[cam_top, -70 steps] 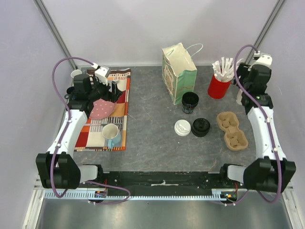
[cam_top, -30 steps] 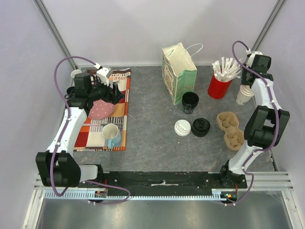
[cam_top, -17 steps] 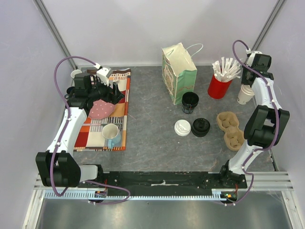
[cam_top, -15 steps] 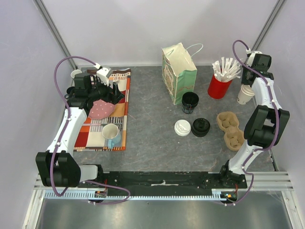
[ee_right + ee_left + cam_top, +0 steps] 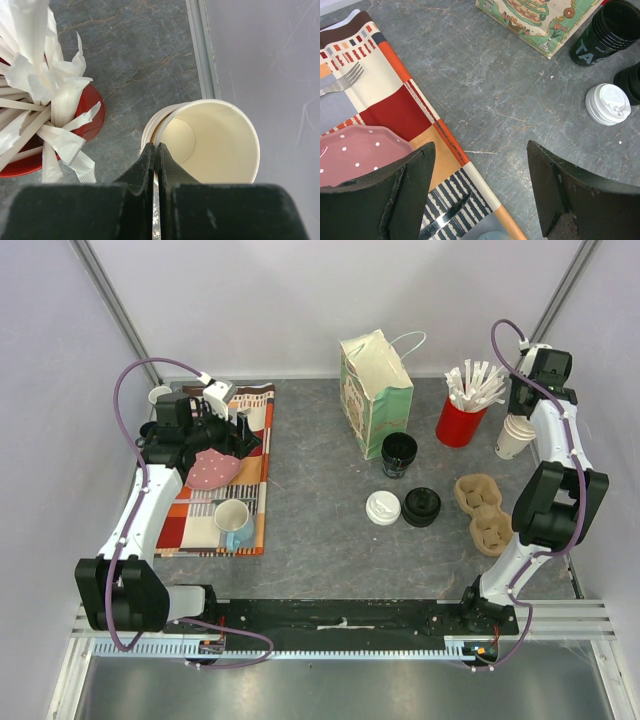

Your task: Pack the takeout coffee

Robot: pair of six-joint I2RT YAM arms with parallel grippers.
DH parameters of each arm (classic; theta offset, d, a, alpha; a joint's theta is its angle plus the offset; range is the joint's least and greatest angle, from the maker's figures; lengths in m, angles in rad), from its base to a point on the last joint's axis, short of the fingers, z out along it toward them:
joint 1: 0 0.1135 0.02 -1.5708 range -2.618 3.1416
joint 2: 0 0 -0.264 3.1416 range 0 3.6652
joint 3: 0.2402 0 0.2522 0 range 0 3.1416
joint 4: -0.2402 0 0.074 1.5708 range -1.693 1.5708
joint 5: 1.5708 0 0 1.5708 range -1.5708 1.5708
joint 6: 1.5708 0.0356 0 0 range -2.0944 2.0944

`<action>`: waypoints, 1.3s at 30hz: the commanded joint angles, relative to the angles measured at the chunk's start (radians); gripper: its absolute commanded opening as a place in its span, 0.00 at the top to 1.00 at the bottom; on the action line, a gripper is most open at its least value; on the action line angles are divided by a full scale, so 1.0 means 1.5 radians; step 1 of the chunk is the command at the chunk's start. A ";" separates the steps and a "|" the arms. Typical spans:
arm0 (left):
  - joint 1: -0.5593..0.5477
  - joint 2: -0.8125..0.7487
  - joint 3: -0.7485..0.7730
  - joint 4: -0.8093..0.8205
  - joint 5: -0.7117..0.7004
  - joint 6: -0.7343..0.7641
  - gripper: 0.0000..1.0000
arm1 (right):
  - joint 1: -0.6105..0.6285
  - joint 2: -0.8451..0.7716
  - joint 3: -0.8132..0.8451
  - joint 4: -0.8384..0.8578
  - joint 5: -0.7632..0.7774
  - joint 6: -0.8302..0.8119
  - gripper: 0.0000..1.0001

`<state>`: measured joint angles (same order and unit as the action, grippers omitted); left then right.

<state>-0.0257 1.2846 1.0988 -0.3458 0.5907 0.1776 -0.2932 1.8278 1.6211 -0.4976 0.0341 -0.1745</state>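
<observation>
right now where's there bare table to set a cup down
The widest bare table lies between the placemat and the paper bag, down to the white lid. A thinner strip runs in front of the black lid and cup carrier. Crowded: the far right, where red holder and paper cups stand close.

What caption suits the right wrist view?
Right gripper pinches rim of top paper cup beside red straw holder.

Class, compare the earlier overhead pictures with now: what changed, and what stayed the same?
The right arm shifted back, and the right gripper closed on the rim of the top paper cup in the far-right stack. The left gripper stayed open above the placemat; other things stayed put.
</observation>
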 commanded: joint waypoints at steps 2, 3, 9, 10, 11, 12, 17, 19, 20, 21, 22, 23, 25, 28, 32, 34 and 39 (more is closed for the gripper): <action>-0.002 0.006 0.027 0.006 0.027 0.009 0.20 | -0.003 -0.041 0.044 -0.002 0.016 0.018 1.00; -0.002 0.007 0.027 0.006 0.029 0.009 0.20 | -0.003 -0.045 0.045 -0.001 0.017 0.017 1.00; -0.002 0.010 0.029 0.007 0.030 0.007 0.20 | -0.002 -0.061 0.064 -0.005 0.040 0.014 1.00; -0.002 0.009 0.029 0.009 0.031 0.007 0.20 | -0.002 -0.063 0.068 -0.009 0.042 0.014 1.00; -0.002 0.010 0.030 0.009 0.033 0.005 0.20 | -0.002 -0.065 0.075 -0.011 0.042 0.013 1.00; -0.002 0.011 0.030 0.010 0.032 0.006 0.20 | -0.002 -0.066 0.078 -0.013 0.047 0.012 1.00; -0.002 0.011 0.033 0.010 0.033 0.006 0.20 | -0.002 -0.085 0.106 -0.022 0.079 0.016 1.00; -0.002 0.010 0.035 0.009 0.033 0.006 0.20 | -0.002 -0.102 0.117 -0.022 0.092 0.021 1.00; -0.002 0.010 0.035 0.009 0.033 0.005 0.20 | -0.001 -0.107 0.121 -0.021 0.095 0.024 1.00; -0.002 0.010 0.035 0.010 0.033 0.005 0.20 | -0.001 -0.121 0.125 -0.020 0.095 0.029 1.00; -0.002 0.012 0.037 0.010 0.033 0.005 0.20 | -0.001 -0.127 0.128 -0.014 0.091 0.031 1.00; -0.002 0.012 0.036 0.010 0.033 0.004 0.20 | -0.001 -0.134 0.130 -0.011 0.088 0.032 1.00; -0.002 0.010 0.036 0.009 0.033 0.004 0.20 | 0.002 -0.156 0.133 0.000 0.078 0.037 1.00; -0.002 0.009 0.035 0.009 0.032 0.005 0.20 | 0.010 -0.191 0.135 0.020 0.054 0.047 1.00; -0.002 0.006 0.037 0.006 0.031 0.007 0.20 | 0.036 -0.262 0.124 0.058 -0.054 0.055 1.00; -0.001 0.006 0.039 0.000 0.027 0.006 0.20 | 0.088 -0.295 0.096 0.096 -0.101 0.034 1.00; 0.000 0.014 0.059 -0.028 0.005 0.007 0.12 | 0.298 -0.404 0.006 0.136 -0.283 -0.057 1.00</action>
<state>-0.0257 1.2999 1.1202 -0.3595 0.6083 0.1776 -0.0372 1.3350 1.7107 -0.3882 -0.0910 -0.1623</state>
